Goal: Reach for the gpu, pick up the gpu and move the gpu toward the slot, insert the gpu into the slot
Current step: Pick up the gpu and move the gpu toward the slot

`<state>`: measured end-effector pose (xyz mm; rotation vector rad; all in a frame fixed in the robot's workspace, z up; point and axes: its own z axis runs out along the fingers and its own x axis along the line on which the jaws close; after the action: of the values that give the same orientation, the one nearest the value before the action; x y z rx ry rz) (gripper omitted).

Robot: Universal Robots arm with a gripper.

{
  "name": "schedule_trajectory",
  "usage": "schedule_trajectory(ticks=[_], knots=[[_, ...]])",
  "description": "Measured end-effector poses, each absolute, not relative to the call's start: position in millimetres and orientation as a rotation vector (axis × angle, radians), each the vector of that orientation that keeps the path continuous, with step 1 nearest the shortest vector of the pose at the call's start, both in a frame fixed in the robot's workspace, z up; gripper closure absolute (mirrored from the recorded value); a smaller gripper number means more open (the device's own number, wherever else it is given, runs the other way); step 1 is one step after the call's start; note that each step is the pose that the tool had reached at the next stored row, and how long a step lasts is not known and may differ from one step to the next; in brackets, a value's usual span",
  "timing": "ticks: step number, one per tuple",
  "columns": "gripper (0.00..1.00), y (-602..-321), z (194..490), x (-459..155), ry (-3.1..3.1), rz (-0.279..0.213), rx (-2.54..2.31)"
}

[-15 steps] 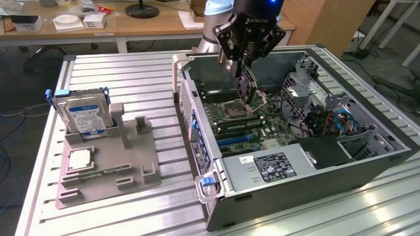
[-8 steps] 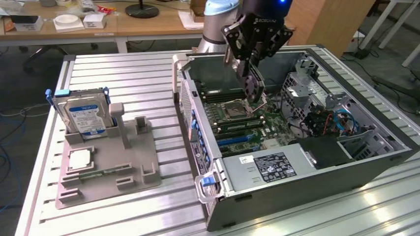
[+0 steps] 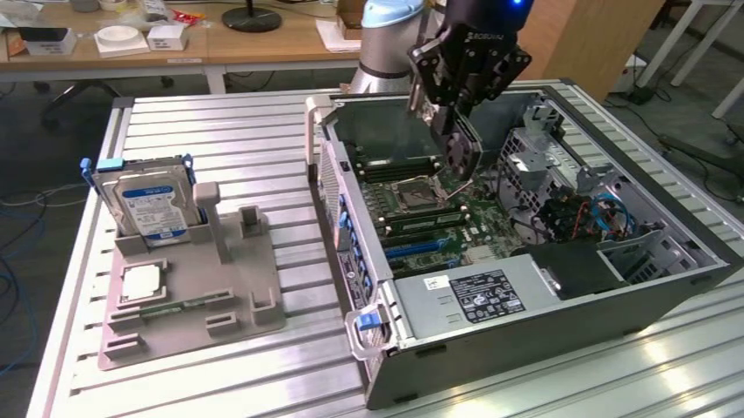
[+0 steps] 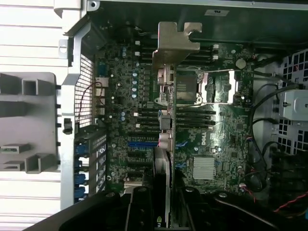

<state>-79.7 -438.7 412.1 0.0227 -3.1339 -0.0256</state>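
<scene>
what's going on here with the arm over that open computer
The robot arm's claw grips the gpu, holding it upright over the motherboard inside the open computer case. The card hangs above the board, not yet seated in a slot. A hard drive stands in the grey holder beside the case.

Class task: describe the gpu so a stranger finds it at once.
Find the open computer case. Above its motherboard the black tool grips the gpu, a thin card hanging on edge. Unlike the seated parts below, it ends in a silver bracket.
</scene>
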Motion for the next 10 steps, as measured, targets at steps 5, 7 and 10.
schedule_trajectory(ticks=[5,7,10], knots=[[0.74,-439,412,-68,-3.134,-0.026,0.023],[0.74,-439,412,-64,-3.134,-0.026,0.023],[0.74,-439,412,-57,-3.134,-0.026,0.023]])
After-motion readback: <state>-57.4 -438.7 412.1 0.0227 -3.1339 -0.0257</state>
